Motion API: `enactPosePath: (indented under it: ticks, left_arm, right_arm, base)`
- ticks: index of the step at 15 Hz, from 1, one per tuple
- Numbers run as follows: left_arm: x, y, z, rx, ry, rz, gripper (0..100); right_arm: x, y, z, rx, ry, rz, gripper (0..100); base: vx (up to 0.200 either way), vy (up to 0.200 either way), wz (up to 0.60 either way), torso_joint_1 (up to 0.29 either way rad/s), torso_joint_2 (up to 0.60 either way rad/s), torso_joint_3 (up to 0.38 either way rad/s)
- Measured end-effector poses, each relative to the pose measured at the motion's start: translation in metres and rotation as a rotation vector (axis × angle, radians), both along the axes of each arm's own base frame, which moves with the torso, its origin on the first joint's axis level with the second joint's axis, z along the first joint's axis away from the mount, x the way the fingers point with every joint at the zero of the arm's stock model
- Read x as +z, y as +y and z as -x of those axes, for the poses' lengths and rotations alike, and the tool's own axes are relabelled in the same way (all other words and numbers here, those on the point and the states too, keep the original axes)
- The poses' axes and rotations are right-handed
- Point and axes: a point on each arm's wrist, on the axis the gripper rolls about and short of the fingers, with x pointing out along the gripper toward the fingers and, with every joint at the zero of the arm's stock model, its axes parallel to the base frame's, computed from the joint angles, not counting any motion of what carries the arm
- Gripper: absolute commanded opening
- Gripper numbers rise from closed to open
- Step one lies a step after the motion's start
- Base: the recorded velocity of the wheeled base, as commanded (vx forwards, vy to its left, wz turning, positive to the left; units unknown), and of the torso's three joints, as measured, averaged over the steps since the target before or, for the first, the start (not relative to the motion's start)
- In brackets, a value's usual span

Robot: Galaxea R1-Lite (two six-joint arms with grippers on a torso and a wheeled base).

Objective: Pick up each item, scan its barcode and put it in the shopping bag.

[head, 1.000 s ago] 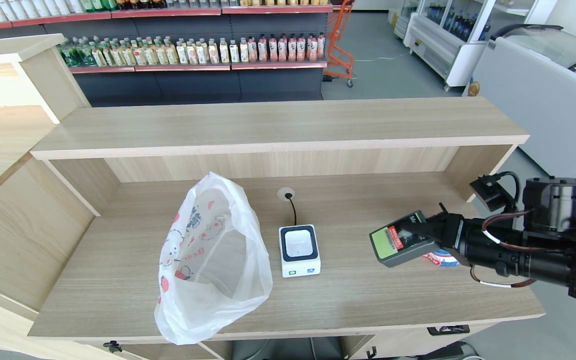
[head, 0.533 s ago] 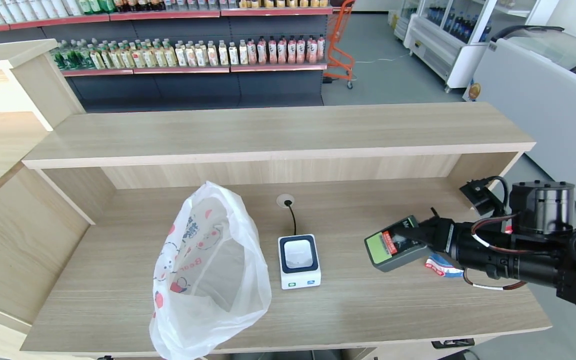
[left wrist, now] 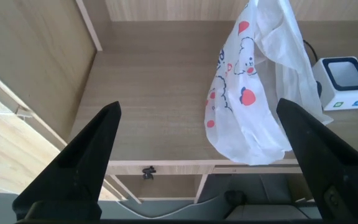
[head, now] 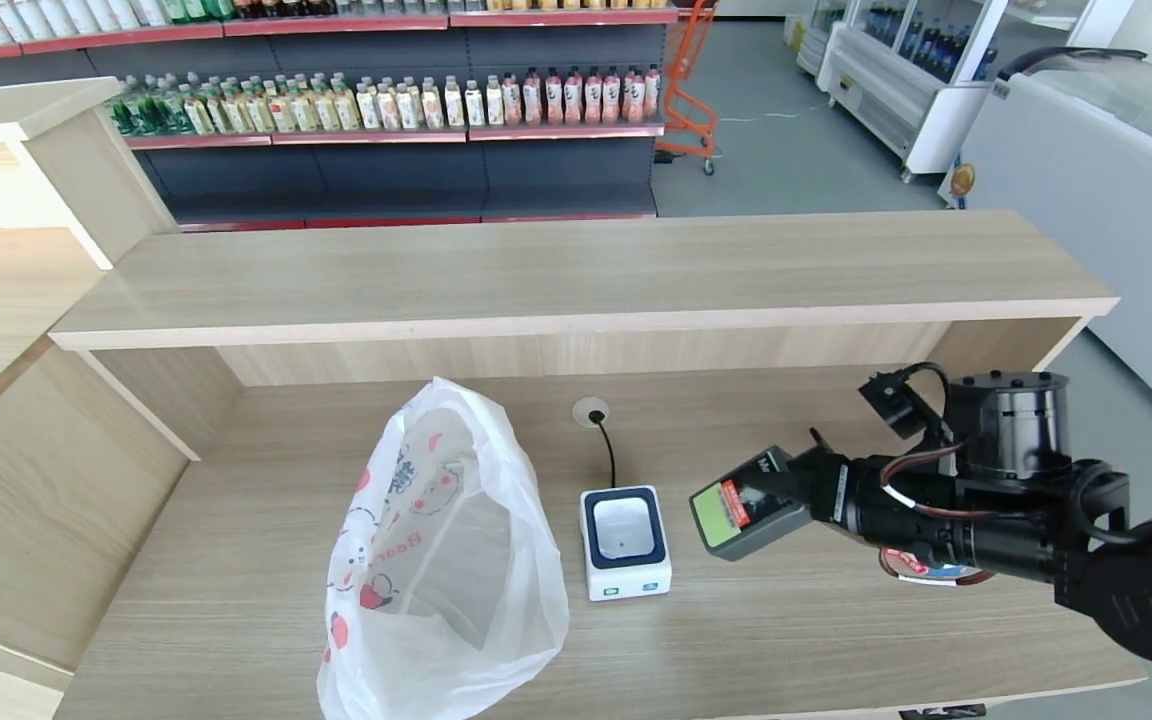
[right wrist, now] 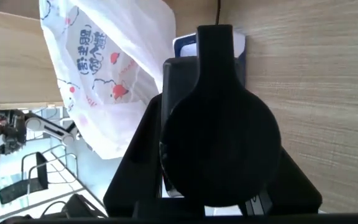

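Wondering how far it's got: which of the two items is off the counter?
The dark box with the green end, held up in the right pincer; the red-and-white packet lies flat on the counter.

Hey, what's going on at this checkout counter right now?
The robot's right gripper holds a dark box with a green side in the air, just right of the scanner on the wooden counter. The white shopping bag stands open left of the scanner. A small packet lies on the counter under the right arm. The left gripper is open, near the bag.
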Motion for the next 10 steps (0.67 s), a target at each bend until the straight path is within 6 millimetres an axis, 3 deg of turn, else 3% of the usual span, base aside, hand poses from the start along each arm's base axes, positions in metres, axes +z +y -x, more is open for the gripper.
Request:
enactPosePath:
  ticks: [6,10]
  left_arm:
    - [0.000,0.000,0.000,0.001,0.000,0.000,100]
    - [0.000,0.000,0.000,0.000,0.000,-0.001,100]
  right_arm:
    - [-0.024,0.011,-0.003,0.013,-0.019,0.157,0]
    - [-0.030,0.022,-0.013,0.033,-0.073,0.139,0]
  base:
    - [0.000,0.000,0.00,0.000,0.00,0.000]
    - [0.000,0.000,0.00,0.000,0.00,0.000]
